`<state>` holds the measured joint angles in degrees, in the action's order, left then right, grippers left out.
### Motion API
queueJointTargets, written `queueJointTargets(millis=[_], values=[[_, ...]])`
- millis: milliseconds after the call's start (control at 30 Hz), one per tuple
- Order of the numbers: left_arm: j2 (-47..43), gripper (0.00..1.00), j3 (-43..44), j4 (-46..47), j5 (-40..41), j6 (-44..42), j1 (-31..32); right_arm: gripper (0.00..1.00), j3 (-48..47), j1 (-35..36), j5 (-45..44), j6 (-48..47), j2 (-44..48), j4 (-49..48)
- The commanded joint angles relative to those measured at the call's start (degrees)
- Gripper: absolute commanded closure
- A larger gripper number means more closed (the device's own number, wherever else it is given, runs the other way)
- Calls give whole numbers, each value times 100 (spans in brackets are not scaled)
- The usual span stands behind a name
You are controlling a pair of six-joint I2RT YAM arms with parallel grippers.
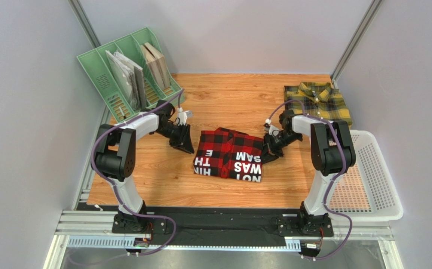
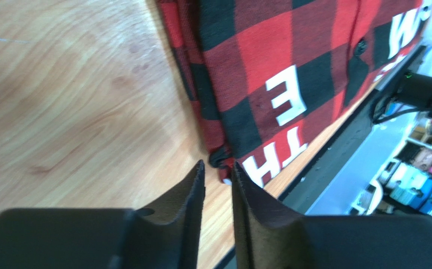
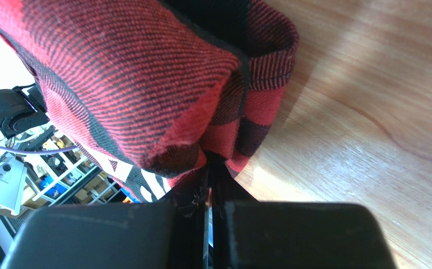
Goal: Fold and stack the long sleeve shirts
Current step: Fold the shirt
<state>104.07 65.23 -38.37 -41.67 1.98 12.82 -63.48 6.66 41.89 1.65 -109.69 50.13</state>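
Shirt [image 1: 229,154] between left gripper [image 1: 186,145], right gripper [image 1: 267,153]

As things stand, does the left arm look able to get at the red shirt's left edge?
Probably yes: the left gripper sits just short of the red shirt, jaws slightly apart, with only tabletop between them.

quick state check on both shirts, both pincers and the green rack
red-and-black shirt: folded, lettering up
yellow-and-green shirt: folded, at far right corner
left pincer: narrowly open, empty, beside red-and-black shirt
right pincer: shut on red-and-black shirt's edge
green rack: upright, partly filled
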Motion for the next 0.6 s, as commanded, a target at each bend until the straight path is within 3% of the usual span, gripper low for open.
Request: queueJointTargets(millis=[0,133,400,467,567], values=[[-71,62,-37,172,-552,39,185,100,-85,11,74,-51,-44,6],[-45,56,-186,277,-526,145,449,100,-68,20,100,-16,-9,-38],[87,54,-221,312,-342,250,511,100,-76,20,109,2,-26,-56],[52,61,-230,330,-368,259,520,100,-68,20,109,-7,-35,-65],[-18,89,-222,348,-342,286,520,100,-76,20,100,-16,-44,-65]])
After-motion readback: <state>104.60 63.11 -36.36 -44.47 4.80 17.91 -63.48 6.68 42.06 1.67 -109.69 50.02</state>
